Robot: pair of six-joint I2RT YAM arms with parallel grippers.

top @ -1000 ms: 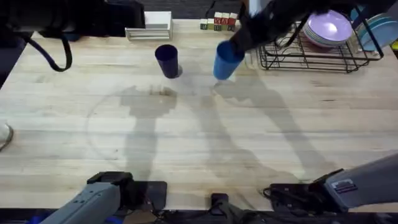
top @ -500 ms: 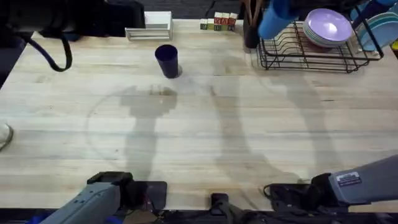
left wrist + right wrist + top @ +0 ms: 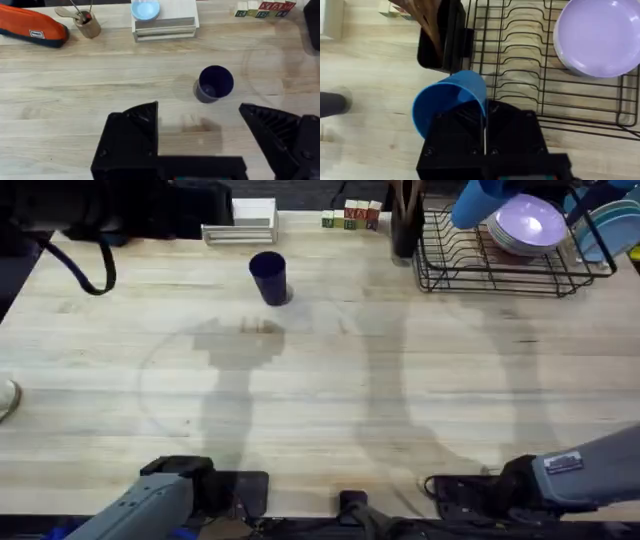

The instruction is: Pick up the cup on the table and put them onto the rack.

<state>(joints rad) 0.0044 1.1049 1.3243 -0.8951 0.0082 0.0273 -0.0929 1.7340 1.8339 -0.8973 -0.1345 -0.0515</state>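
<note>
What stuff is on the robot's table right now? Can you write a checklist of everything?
Surface: pale wooden table, dry, faint ring marks.
Job's things: light blue cup held in the air above the black wire rack; dark blue cup standing upright on the table, untouched.
Clutter: purple plates and teal plates in the rack; white stand with a small blue bowl; letter blocks; orange pouch; wooden pot.
Tools: right tool shut on the light blue cup; left tool open, empty.
Cables: black cable at the far left.
Surroundings: nothing seen.
</note>
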